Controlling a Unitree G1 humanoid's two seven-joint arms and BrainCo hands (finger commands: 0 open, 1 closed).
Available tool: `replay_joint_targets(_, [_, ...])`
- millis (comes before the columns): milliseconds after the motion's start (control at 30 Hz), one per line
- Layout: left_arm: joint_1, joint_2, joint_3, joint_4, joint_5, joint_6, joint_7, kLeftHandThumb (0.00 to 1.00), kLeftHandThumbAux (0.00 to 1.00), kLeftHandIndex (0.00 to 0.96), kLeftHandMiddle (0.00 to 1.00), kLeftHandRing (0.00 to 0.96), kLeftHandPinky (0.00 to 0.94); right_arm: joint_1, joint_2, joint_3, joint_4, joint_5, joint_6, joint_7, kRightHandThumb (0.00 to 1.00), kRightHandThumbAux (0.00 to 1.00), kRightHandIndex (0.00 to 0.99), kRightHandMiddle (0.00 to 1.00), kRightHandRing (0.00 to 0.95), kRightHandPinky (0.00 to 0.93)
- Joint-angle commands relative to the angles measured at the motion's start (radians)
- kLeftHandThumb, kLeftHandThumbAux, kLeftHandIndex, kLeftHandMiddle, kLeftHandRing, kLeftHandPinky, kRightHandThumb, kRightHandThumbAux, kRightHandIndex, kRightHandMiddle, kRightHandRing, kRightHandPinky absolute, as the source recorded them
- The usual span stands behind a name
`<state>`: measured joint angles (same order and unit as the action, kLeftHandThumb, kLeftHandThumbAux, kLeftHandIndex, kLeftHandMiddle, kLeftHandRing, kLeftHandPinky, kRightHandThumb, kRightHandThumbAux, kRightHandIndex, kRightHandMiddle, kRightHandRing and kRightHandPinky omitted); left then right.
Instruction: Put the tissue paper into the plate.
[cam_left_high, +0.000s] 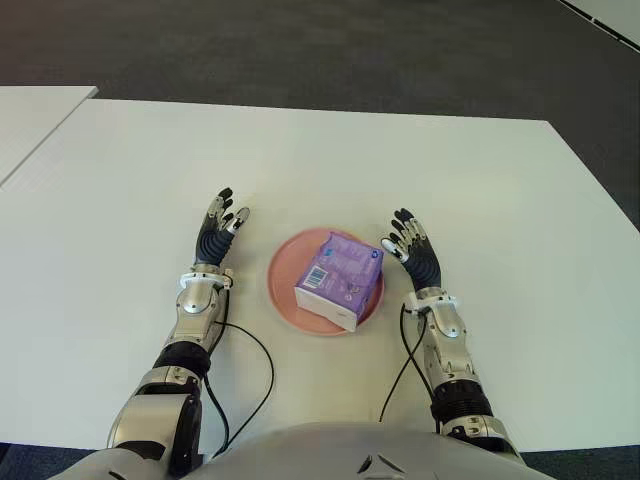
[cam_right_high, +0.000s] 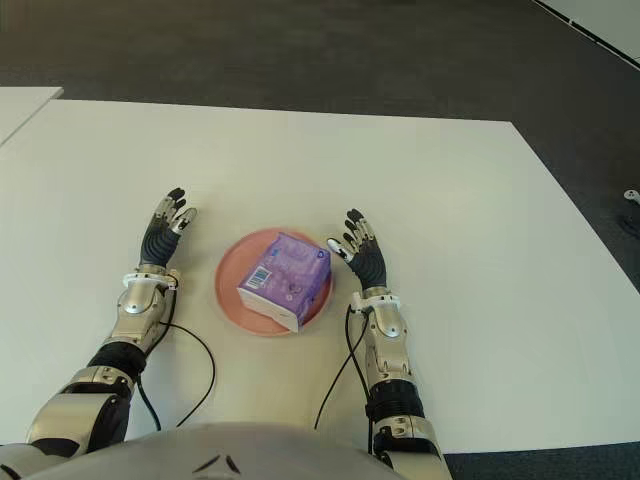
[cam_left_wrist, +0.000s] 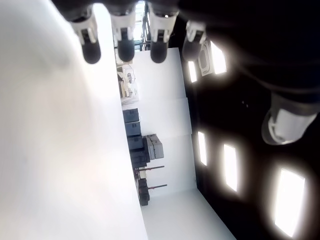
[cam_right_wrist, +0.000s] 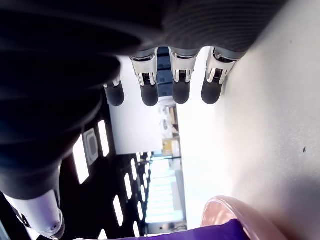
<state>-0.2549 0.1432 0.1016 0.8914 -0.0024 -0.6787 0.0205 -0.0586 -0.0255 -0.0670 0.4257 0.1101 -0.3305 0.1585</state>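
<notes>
Right wrist view shows the right robot hand (cam_right_wrist: 165, 90) with its fingers (cam_right_wrist: 181, 85) straight and spread, gripping nothing, above the white table (cam_right_wrist: 270, 125); the pink rim of the plate (cam_right_wrist: 220, 212) and a purple corner of the tissue paper (cam_right_wrist: 210, 235) show at the frame's lower edge. Seen from the head camera, this right robot hand (cam_left_high: 415, 250) is just right of the plate (cam_left_high: 285, 300), its fingertips close to the pack's far right corner without clearly touching it. The tissue paper (cam_left_high: 340, 278), a purple and white pack, lies on the plate, covering most of the plate's middle and right part. The left robot hand (cam_left_high: 222, 228) shows left of the plate, a little apart from it, fingers (cam_left_wrist: 122, 42) also extended and empty. Black cables (cam_left_high: 262, 375) run across the table nearer the robot than the plate.
</notes>
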Motion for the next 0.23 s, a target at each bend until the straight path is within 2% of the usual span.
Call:
replay_joint_targets(33, [0.080, -0.048, -0.009, 0.054, 0.000, 0.032, -0.003, 0.000, 0.462, 0.000, 0.000, 0.000, 0.000, 0.067, 0.001, -0.005, 0.062, 0.002, 0.070, -0.003, 0.041, 0.700, 0.000, 0.000, 0.000, 0.000])
replay_joint_targets(233, [0.085, -0.051, -0.009, 0.055, -0.002, 0.024, -0.011, 0.000, 0.463, 0.000, 0.000, 0.000, 0.000, 0.075, -0.001, -0.005, 0.052, 0.004, 0.070, -0.001, 0.044, 0.682, 0.000, 0.002, 0.000, 0.000])
